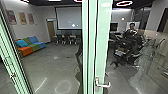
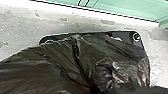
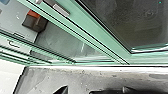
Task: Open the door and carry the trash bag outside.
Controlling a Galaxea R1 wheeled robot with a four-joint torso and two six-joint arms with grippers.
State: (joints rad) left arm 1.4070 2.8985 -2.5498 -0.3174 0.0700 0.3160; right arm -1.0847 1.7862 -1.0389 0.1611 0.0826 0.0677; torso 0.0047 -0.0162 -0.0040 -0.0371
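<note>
Currently, a glass door with a smooth, pale-green frame [image 1: 101,50] is standing ahead of the robot, a bent, metallic lever handle [image 1: 107,85] jutting from its upright. The trash bag [image 2: 75,62] is hanging at the left wrist on the near side of the door: dark, thin plastic, creasing into long folds, catching crumpled highlights, partly covering the robot's dark plate. Cannot tell whether the left gripper's jaws are gripping it, nor how wide the right gripper's jaws are standing. Rough, mottled grey paving [image 2: 20,22] is running up to the door's threshold.

Beyond the door, smooth grey floor [image 1: 55,67] is shining with curved reflections. Left of the door, farther in, a blocky sofa [image 1: 31,45] is showing orange, green and blue panels; between sofa and door, dark chairs [image 1: 65,38] are lining up under a flat rectangular projection screen [image 1: 68,18]. Right of the door's handled upright, a person [image 1: 132,29] is showing behind black equipment [image 1: 126,47].
</note>
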